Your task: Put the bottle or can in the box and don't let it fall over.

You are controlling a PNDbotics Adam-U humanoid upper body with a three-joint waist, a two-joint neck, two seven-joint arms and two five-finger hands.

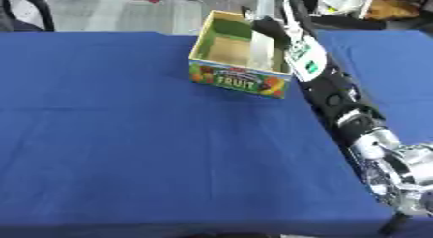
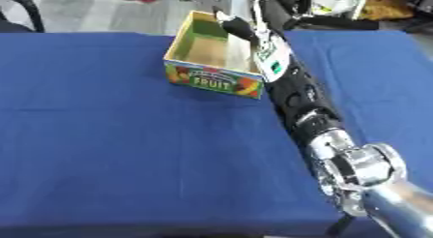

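An open cardboard box (image 1: 239,81) with "FRUIT" printed on its front stands on the blue table at the upper middle. My right arm reaches in from the lower right up to the box's far right corner. My right hand (image 1: 270,27) is dark and hangs over that corner, curled round a pale, upright bottle (image 1: 265,6) whose upper part sticks up above the hand. The bottle's lower part shows inside the box, below the hand. My left hand shows in neither view.
The blue cloth-covered table (image 1: 127,135) stretches wide to the left of and in front of the box. Beyond its far edge are grey floor, a dark chair frame (image 1: 25,12) at the upper left, and clutter (image 2: 338,2) at the upper right.
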